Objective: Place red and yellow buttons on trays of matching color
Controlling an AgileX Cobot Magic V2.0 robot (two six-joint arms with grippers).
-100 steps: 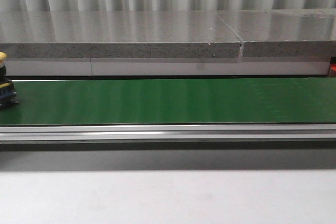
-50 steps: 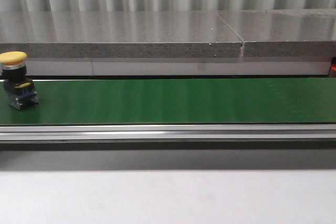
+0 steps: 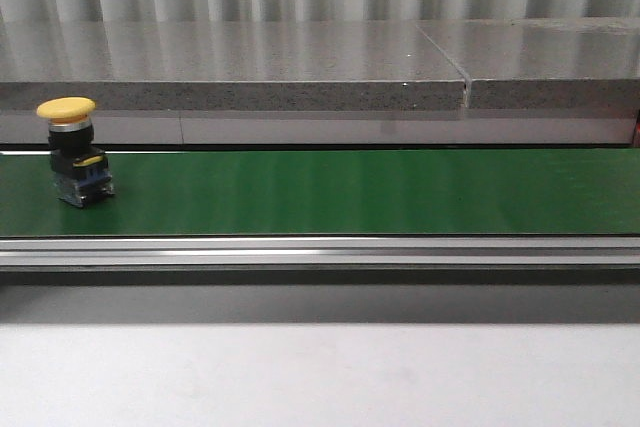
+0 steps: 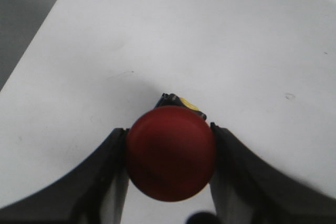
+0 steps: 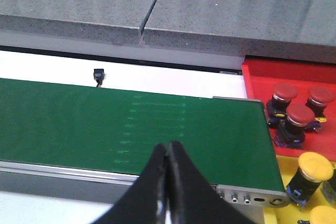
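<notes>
A yellow button [image 3: 70, 147] with a black base stands upright on the green conveyor belt [image 3: 350, 192] at the far left of the front view. My left gripper [image 4: 170, 156] is shut on a red button [image 4: 170, 153] over a white surface [image 4: 210, 35]; both fingers touch its cap. My right gripper [image 5: 167, 148] is shut and empty above the belt's near edge [image 5: 105, 124]. In the right wrist view a red tray [image 5: 262, 74] holds three red buttons [image 5: 300, 116], and a yellow tray [image 5: 281, 169] holds yellow buttons [image 5: 314, 166]. Neither gripper shows in the front view.
A grey stone ledge [image 3: 300, 67] runs behind the belt. An aluminium rail [image 3: 320, 252] borders the belt's front, with white table [image 3: 320, 377] before it. A small black connector [image 5: 97, 74] sits on the white strip behind the belt.
The yellow button has travelled to the right along the belt, from the left edge of the front view into full sight.
</notes>
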